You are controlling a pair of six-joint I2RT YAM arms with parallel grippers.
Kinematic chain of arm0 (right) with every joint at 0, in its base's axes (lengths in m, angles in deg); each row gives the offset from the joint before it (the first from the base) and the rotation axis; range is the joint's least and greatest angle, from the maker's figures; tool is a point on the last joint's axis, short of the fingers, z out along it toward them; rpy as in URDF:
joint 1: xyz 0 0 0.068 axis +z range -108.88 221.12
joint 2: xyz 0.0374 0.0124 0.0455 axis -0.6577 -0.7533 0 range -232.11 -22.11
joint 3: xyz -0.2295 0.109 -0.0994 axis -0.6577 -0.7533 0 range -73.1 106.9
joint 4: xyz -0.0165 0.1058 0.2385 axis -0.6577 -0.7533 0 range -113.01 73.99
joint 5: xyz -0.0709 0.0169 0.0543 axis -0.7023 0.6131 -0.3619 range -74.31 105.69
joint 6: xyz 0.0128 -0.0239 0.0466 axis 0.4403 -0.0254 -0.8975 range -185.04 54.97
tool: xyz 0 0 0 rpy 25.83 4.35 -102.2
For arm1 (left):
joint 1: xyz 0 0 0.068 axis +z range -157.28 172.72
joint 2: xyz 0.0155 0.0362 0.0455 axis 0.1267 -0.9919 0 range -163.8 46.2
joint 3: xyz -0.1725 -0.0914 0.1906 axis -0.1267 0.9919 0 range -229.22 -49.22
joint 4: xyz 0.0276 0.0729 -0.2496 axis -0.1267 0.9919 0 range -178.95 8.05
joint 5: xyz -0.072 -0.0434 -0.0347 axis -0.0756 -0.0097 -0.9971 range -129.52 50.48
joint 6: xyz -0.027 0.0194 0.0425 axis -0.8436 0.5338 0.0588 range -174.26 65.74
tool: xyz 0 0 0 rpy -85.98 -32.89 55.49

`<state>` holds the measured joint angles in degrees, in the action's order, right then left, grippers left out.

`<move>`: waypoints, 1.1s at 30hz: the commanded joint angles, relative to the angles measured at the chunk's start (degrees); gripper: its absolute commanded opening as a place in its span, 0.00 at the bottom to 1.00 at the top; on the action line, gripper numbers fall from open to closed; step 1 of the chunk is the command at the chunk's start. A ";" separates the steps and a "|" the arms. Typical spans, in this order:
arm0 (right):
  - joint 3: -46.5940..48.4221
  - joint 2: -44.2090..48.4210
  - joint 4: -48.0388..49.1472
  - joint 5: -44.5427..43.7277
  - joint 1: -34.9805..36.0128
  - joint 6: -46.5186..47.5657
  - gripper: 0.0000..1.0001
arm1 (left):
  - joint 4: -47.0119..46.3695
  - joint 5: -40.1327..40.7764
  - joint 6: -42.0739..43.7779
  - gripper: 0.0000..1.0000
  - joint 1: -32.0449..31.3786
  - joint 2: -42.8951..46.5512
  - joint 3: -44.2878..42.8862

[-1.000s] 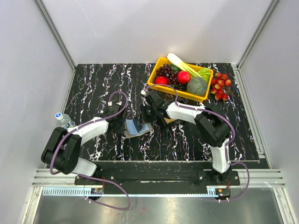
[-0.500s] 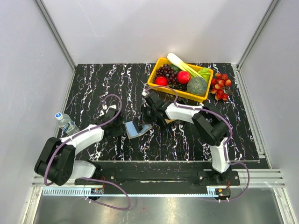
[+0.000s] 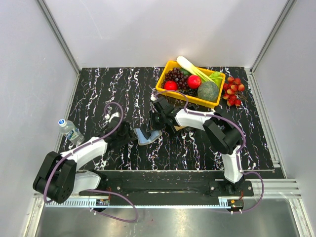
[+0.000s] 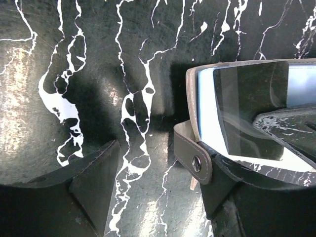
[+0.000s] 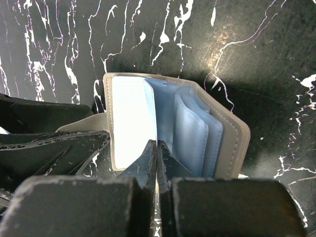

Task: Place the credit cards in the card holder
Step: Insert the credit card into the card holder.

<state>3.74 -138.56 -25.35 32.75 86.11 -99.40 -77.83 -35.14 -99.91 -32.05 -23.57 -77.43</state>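
Note:
The card holder (image 5: pixel 232 133), a grey case with pale blue inner sleeves, lies open at mid-table (image 3: pixel 144 135). My right gripper (image 5: pixel 157 147) is shut, and its tips pinch a thin sleeve at the holder's fold; from above it (image 3: pixel 157 127) sits at the holder's right edge. My left gripper (image 4: pixel 158 177) is open, just left of the holder (image 4: pixel 197 98). The holder's strap tab (image 4: pixel 196 160) with its snap lies against the right finger (image 4: pixel 222 192). Nothing else is between the left fingers. No credit cards show clearly; a tan patch (image 3: pixel 179 128) peeks from under the right forearm.
A yellow basket (image 3: pixel 167 72) of fruit and vegetables stands at the back right, with red cherries (image 3: pixel 233 92) beside it. A small water bottle (image 3: pixel 69 130) lies at the table's left edge. The table is black marble-patterned (image 3: pixel 103 89).
My left gripper has opened beside the card holder. The right gripper has stayed shut at the holder's fold.

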 commanded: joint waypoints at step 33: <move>-0.46 -1.15 -1.56 -2.73 0.36 0.09 0.00 | -10.85 -9.13 -9.46 0.30 -1.59 -5.01 2.19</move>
<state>3.74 -138.58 -25.35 31.98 86.18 -99.45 -87.43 -43.18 -108.59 -32.91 -26.37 -74.10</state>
